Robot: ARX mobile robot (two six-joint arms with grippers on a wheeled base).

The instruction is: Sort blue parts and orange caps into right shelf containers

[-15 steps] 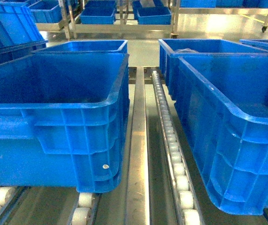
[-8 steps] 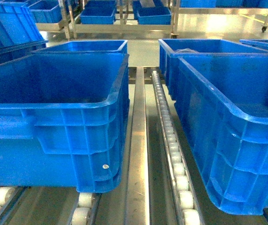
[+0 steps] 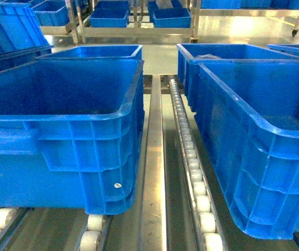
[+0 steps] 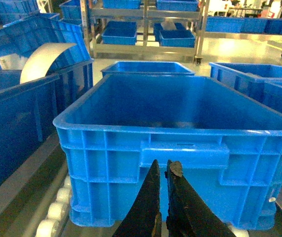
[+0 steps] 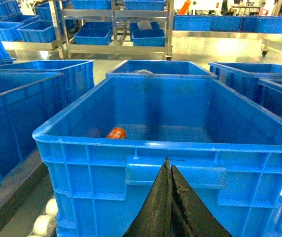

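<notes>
Two large blue bins on a steel roller shelf (image 3: 153, 172), one at left (image 3: 87, 151) and one at right (image 3: 264, 157), separated by a flat rail and a track of white rollers (image 3: 191, 162). More blue bins stand behind them, and a further rack (image 3: 139, 21) holds smaller blue bins in the background. Left gripper (image 4: 164, 170): black fingers nearly together, a narrow gap between the tips, nothing held, positioned just outside the front wall of the left bin. Right gripper (image 5: 168, 170): fingers pressed together, nothing between them, just outside the front wall of the right bin. One orange cap (image 5: 116, 133) lies on the right bin's floor, near the front left corner. A dark blue part lies just left of the cap.
</notes>
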